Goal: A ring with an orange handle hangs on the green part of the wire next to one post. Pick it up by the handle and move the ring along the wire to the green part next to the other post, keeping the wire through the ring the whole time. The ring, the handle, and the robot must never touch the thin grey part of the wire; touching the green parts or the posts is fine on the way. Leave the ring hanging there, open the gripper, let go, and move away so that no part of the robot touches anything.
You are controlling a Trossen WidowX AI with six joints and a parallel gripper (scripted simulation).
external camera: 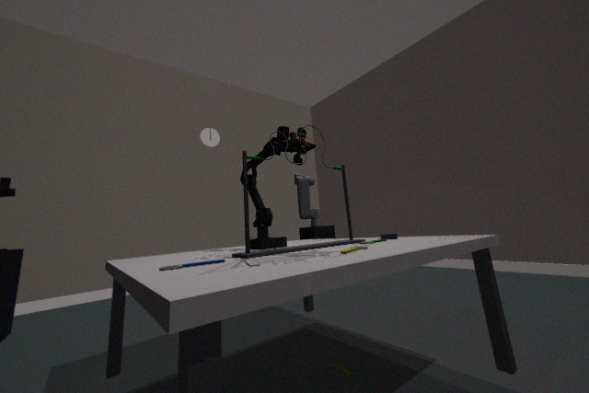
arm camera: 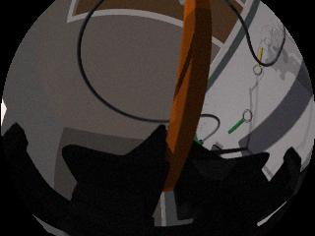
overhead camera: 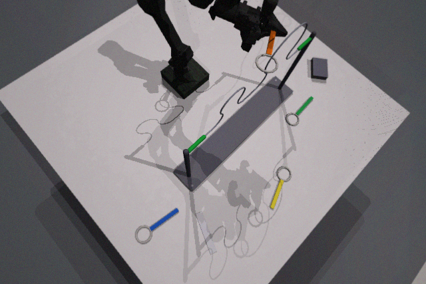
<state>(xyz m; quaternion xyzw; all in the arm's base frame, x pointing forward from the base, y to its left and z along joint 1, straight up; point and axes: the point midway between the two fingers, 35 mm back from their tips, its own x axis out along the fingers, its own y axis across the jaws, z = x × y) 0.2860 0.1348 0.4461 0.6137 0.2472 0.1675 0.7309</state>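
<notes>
Top view shows the moment of transport: the steel-coloured ring (overhead camera: 257, 59) (external camera: 287, 158) is around the thin grey wire (overhead camera: 244, 88) (external camera: 323, 141) (arm camera: 79, 47), on the stretch nearer to the far post (overhead camera: 296, 62) (external camera: 346, 202), well apart from the near post (overhead camera: 187, 163) (external camera: 246, 208). Its orange handle (overhead camera: 271, 45) (external camera: 304, 142) (arm camera: 189, 79) is gripped; the jaws are closed on it, and in the wrist view it stands between them. I cannot tell if some small gap remains everywhere between ring and wire.

Which post was the starting one, I cannot say from how the things stand. If the far green part (overhead camera: 305, 43) (external camera: 338, 167) (arm camera: 199, 142) is the goal, I believe that the ring must next follow the high bend and then the small dip. If it is the near green part (overhead camera: 196, 143) (external camera: 253, 157), several crooked bends wait. In both cases the next move asks for a slow advance, with the ring turned across the local direction of the wire and the wire near its centre. A late turning could bring the rim, the handle or the jaws against the grey part. Opening should wait until the ring hangs on green.

As for the arm (overhead camera: 161, 16) (external camera: 254, 190), it rises from its base (overhead camera: 204, 76) (external camera: 281, 242) on the counter (overhead camera: 86, 130) (external camera: 304, 279) (arm camera: 228, 88), bends at the elbow, and reaches outward at height, with the jaws close to the wire's high bend.
</notes>
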